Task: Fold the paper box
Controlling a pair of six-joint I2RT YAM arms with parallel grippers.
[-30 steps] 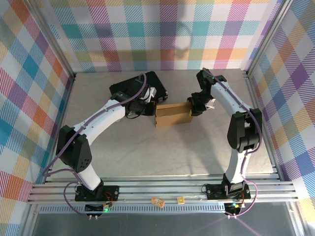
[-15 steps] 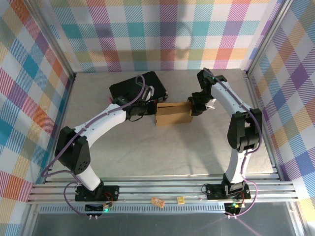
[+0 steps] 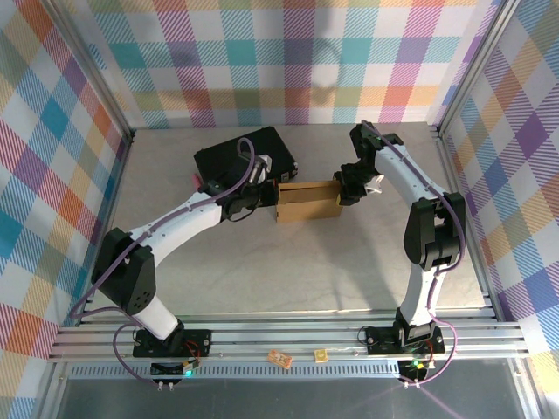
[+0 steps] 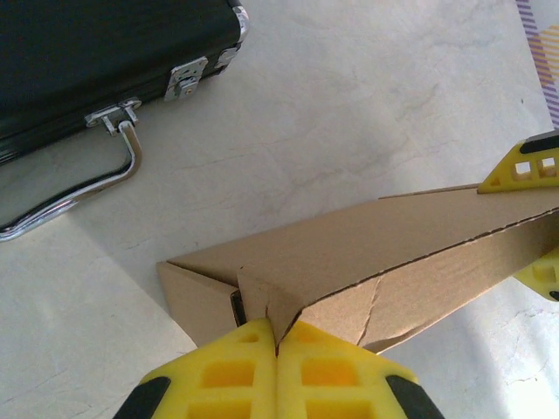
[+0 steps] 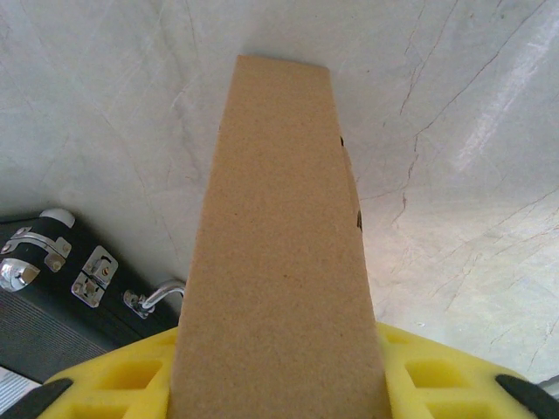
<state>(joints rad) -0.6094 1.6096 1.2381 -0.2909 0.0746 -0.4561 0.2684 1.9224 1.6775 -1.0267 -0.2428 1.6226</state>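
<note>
The paper box point(image 3: 307, 202) is a folded, shallow brown cardboard box up in the air over the middle of the table, held at both ends. My right gripper point(image 3: 339, 188) is shut on its right end. In the right wrist view the box point(image 5: 279, 262) runs out from between the yellow fingers point(image 5: 113, 380) of that gripper point(image 5: 278, 367). My left gripper point(image 3: 269, 199) is at the left end. In the left wrist view its yellow fingertips point(image 4: 278, 336) are shut together and pressed against the creased corner of the box point(image 4: 376, 253). The right fingers point(image 4: 524, 166) show at the box's far end.
A black hard case point(image 3: 236, 155) with a metal handle point(image 4: 79, 196) lies just behind and left of the box, close to my left wrist. Its latches point(image 5: 87, 279) also show in the right wrist view. Checked walls on an aluminium frame point(image 3: 131, 140) enclose the table.
My left arm has drawn slightly toward the near side, uncovering more of the black case. The box and the right arm have stayed where they were.
</note>
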